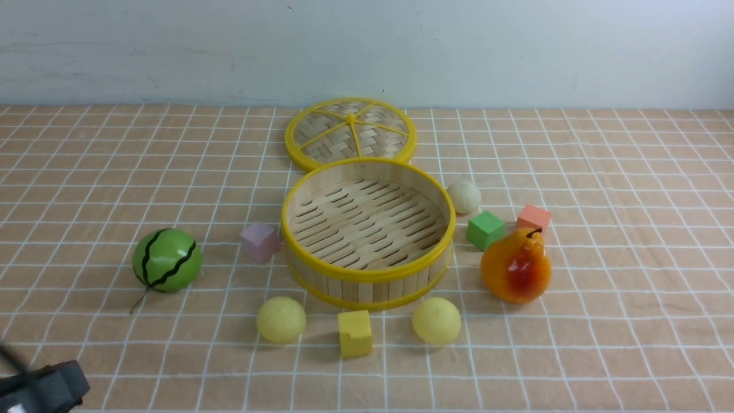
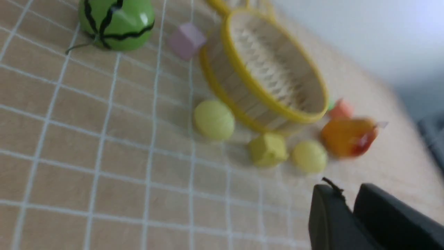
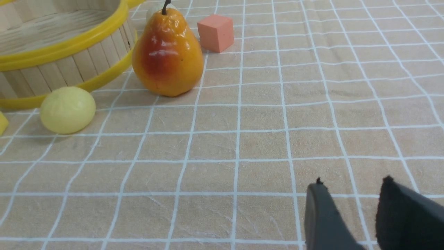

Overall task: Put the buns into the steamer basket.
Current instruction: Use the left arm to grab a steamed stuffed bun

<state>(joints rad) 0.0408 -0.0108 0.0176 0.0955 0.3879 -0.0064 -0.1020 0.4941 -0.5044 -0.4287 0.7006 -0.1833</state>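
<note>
A: Checking progress. The basket (image 1: 367, 274) is sitting empty in the middle of the counter (image 1: 86, 172), so nothing is counting as done. All three buns are lying outside it.

B: Logging positions. One yellow bun (image 1: 281, 319) and the second yellow bun (image 1: 436, 320) are resting near the basket's near wall, on either side of the yellow cube (image 1: 355, 332). The white bun (image 1: 464, 196) is sitting just beside the rim on the far right, behind the green cube (image 1: 485, 229).

A: Orientation?

B: The basket is standing upright with its mouth facing up. It is round, so it is showing no long axis. The buns are reading as balls, with no heading and no long axis, so I am judging any approach angle workable.

A: Hands?

B: The left hand (image 2: 348, 194) is hovering over bare counter, closed on nothing. The right hand (image 3: 350, 189) is holding its fingers apart, empty, well short of the pear (image 3: 166, 52). Three picks and three drops are remaining.
</note>
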